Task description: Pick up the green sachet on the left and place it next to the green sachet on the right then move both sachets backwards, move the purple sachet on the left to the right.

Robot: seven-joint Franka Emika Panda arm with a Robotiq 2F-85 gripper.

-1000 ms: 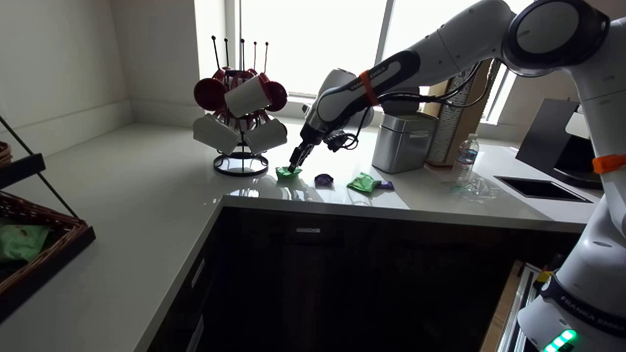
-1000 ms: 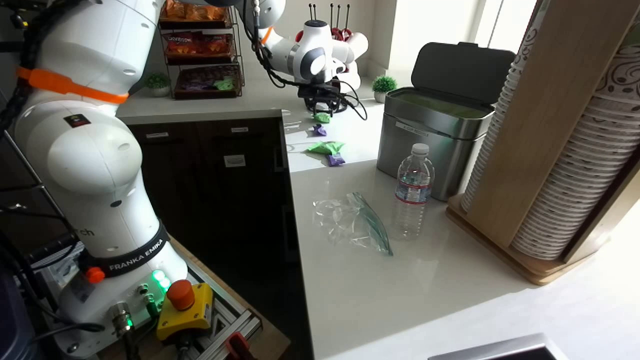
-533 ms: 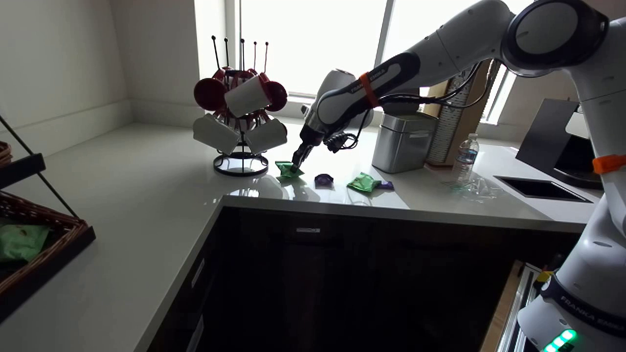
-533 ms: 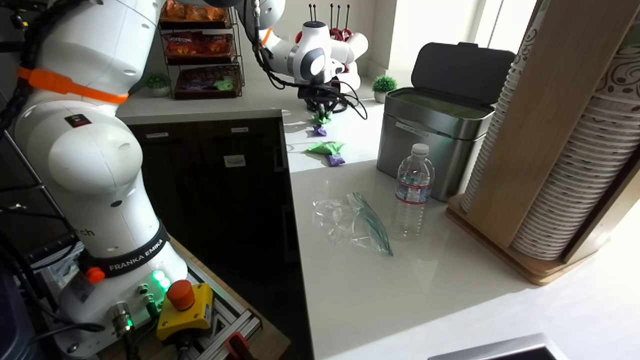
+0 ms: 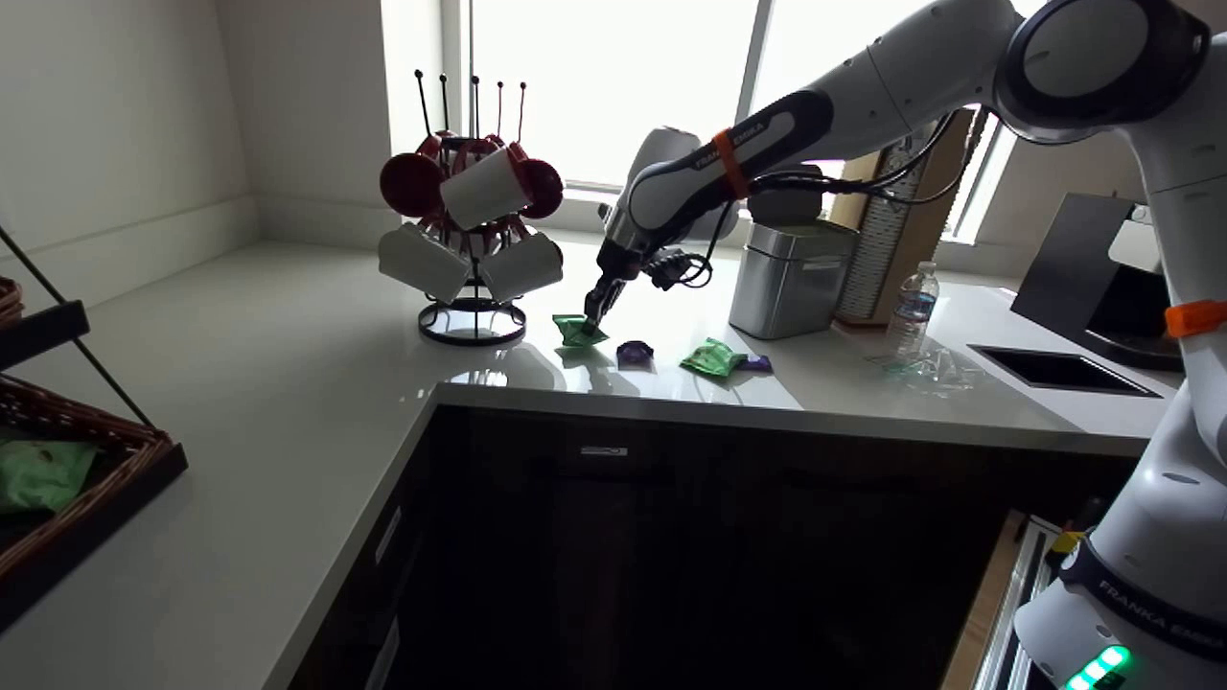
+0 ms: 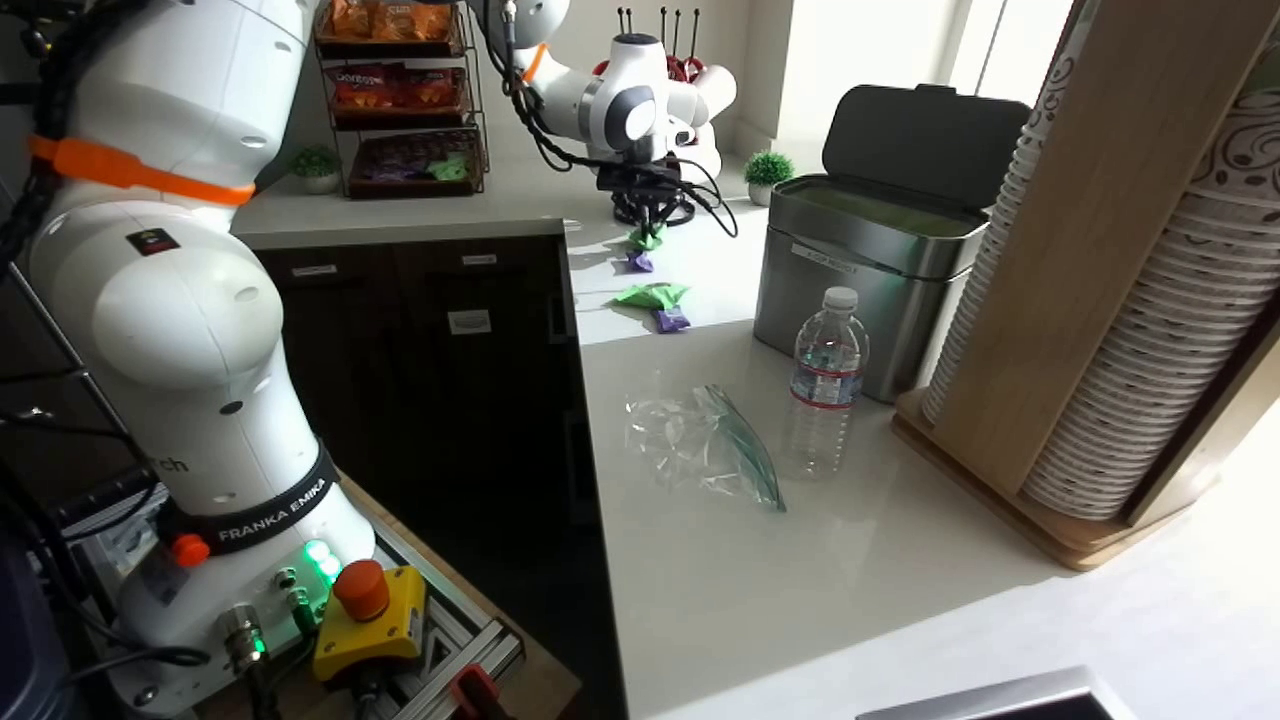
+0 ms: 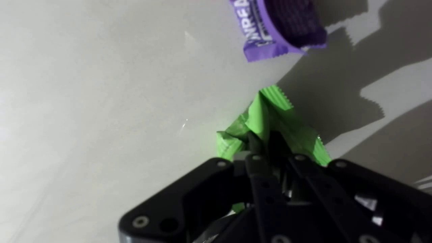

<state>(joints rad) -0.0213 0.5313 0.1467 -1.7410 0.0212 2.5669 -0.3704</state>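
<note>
holds left green sachet pinched in narrow-set gripper, near but apart from left purple sachet; can't tell if clear of bench. may bump left purple sachet if carried low toward right green sachet. could slip too, if pinched too shallowly.

Grn sachet crinkly plas.; bin smooth metal.

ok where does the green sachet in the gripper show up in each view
In an exterior view: green sachet near centre, slightly left.
In an exterior view: green sachet in the upper middle.
Wrist view: green sachet right of centre, pinched by the gripper.
Shared landmark: the nearest purple sachet, in all three views.
</note>
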